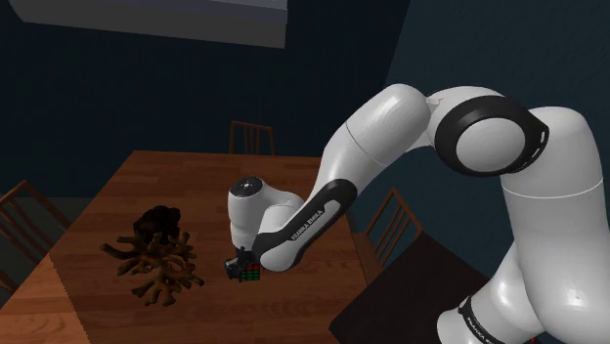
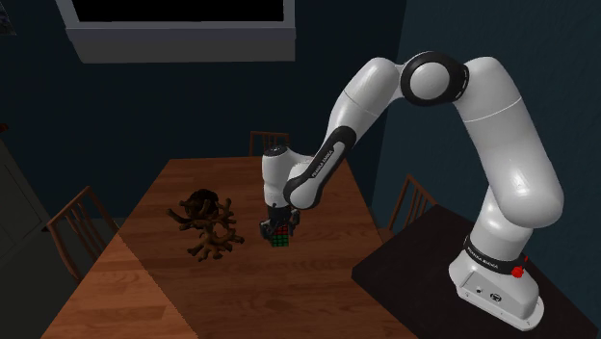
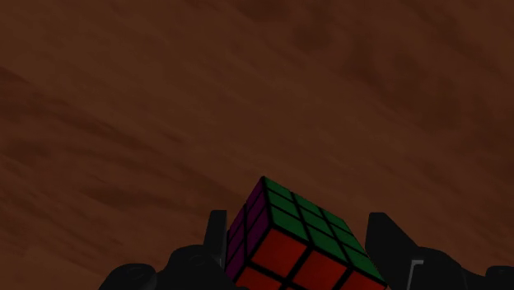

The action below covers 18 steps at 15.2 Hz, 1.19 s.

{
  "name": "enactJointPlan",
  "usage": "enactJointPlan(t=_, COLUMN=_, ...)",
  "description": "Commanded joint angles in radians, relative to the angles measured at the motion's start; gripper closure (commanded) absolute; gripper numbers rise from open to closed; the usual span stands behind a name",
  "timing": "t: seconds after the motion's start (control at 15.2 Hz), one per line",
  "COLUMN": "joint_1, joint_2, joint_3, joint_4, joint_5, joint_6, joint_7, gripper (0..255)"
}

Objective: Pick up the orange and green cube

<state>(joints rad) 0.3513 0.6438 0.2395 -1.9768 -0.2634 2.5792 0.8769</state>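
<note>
Now the black jaws are open around the small puzzle cube with orange-red, green and purple faces, one finger at each side. The cube rests on the brown wooden tabletop, near a dark brown branching clump.

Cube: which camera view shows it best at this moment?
The wrist view: the cube sits close up, its green, orange-red and purple faces and black grid plain. The shoulder view and the second exterior view show it as a small coloured block under the gripper, on the wooden table.
</note>
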Motion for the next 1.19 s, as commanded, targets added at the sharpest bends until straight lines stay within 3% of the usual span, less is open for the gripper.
enactJointPlan(t=0.0, joint_1=-0.001, joint_2=0.0, joint_3=0.0, joint_4=-0.004, joint_5=0.0, joint_6=0.002, joint_7=0.0, gripper=255)
enactJointPlan(t=1.12, joint_1=-0.041, joint_2=-0.168, joint_3=0.054, joint_4=-0.033, joint_5=0.063, joint_6=-0.135, joint_7=-0.041, gripper=255)
